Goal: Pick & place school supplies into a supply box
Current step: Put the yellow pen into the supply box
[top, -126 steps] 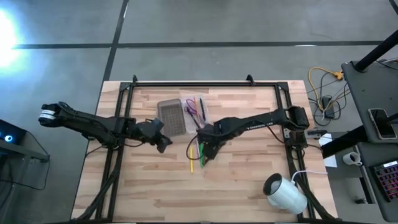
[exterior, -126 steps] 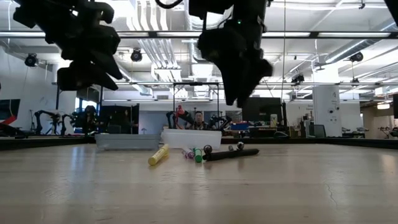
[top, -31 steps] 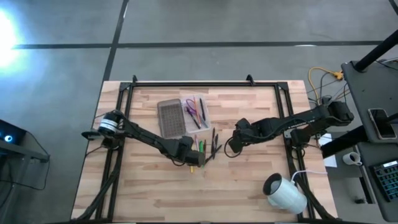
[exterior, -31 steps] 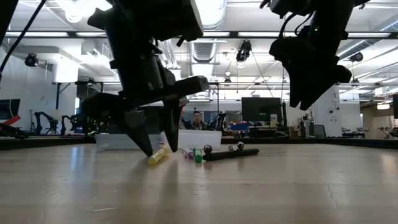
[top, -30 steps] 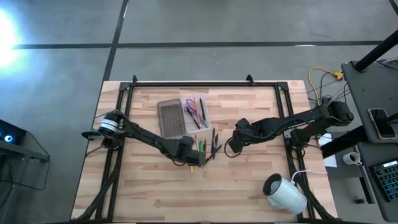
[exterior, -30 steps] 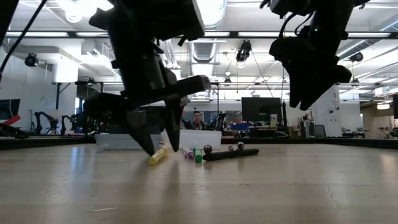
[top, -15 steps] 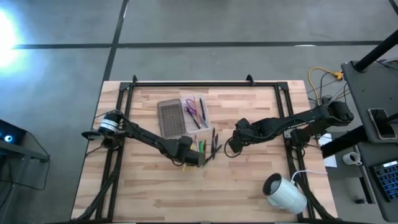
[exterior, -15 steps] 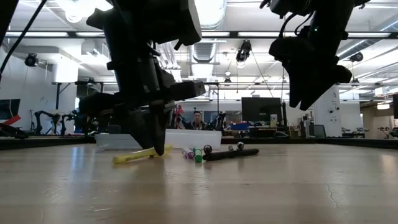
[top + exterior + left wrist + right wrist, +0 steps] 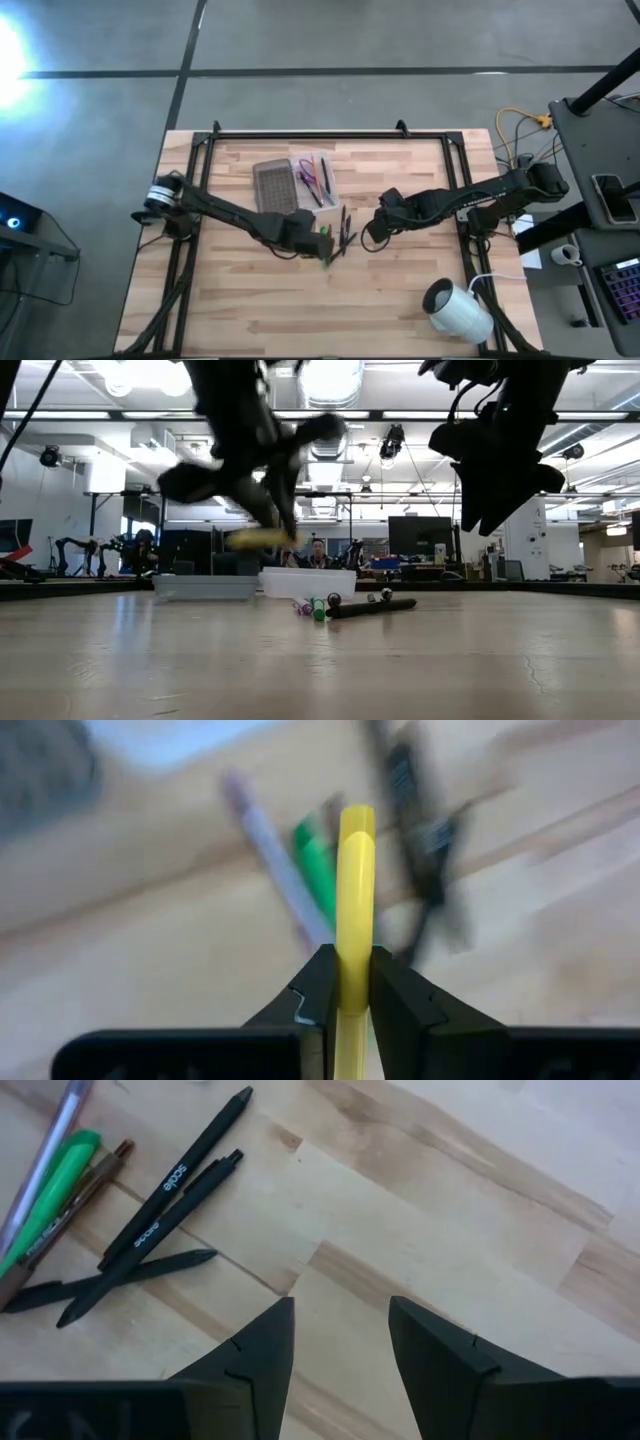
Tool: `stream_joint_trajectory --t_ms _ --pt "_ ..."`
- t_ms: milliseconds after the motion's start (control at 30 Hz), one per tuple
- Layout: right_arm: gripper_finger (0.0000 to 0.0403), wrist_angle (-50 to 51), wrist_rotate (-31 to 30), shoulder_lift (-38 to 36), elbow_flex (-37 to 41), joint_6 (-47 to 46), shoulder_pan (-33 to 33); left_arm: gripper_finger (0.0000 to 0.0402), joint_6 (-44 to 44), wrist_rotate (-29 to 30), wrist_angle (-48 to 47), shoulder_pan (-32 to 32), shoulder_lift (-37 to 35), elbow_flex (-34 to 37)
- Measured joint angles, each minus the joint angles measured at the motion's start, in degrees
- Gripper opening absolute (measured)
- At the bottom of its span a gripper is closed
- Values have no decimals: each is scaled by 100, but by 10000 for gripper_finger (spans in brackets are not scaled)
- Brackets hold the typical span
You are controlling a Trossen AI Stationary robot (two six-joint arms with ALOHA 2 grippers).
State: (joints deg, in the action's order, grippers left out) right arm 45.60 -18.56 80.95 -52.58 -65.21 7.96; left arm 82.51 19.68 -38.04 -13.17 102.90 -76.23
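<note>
My left gripper [image 9: 312, 243] is raised above the table's middle and shut on a yellow marker [image 9: 262, 538]. Below it, the other supplies [image 9: 340, 232] lie flat on the wood: a green marker [image 9: 318, 880], a purple pen [image 9: 270, 850] and black pens [image 9: 170, 1190]. The clear supply box [image 9: 312, 175] rests on its base toward the far edge and holds several pens; its grey lid [image 9: 275, 188] lies beside it on the left. My right gripper [image 9: 372, 235] hovers open just right of the pens, touching nothing. My left gripper pinches the yellow marker's barrel [image 9: 355, 935] between its two fingers [image 9: 320, 985], which lie across it and come from above, slanting down. The marker is lifted clear of the table and roughly level [image 9: 262, 538], sticking out on both sides of the fingers.
A white hollow cylinder lies at the table's near right corner. A black frame [image 9: 320, 135] runs along the far edge and down both sides. Bare wood stretches across the near half of the table.
My left gripper has shut on the yellow marker, swung it round on the table from end-on to broadside, then lifted it clear. Overall it has gone down and to the right. The right arm has moved to the right.
</note>
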Motion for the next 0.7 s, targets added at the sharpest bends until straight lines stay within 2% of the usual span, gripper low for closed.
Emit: stream_joint_trajectory --t_ms 100,233,467,700 --pt "152 8 -131 0 0 -151 1 26 -87 414 39 126 -257 -141" --pt "146 10 -179 0 0 -227 1 27 -132 841 180 626 -403 -48" --pt "135 20 -202 -11 0 -190 3 30 -773 398 1255 1753 -477 265" --pt "128 49 -200 -17 0 -212 5 31 -800 258 1344 2632 -477 408"
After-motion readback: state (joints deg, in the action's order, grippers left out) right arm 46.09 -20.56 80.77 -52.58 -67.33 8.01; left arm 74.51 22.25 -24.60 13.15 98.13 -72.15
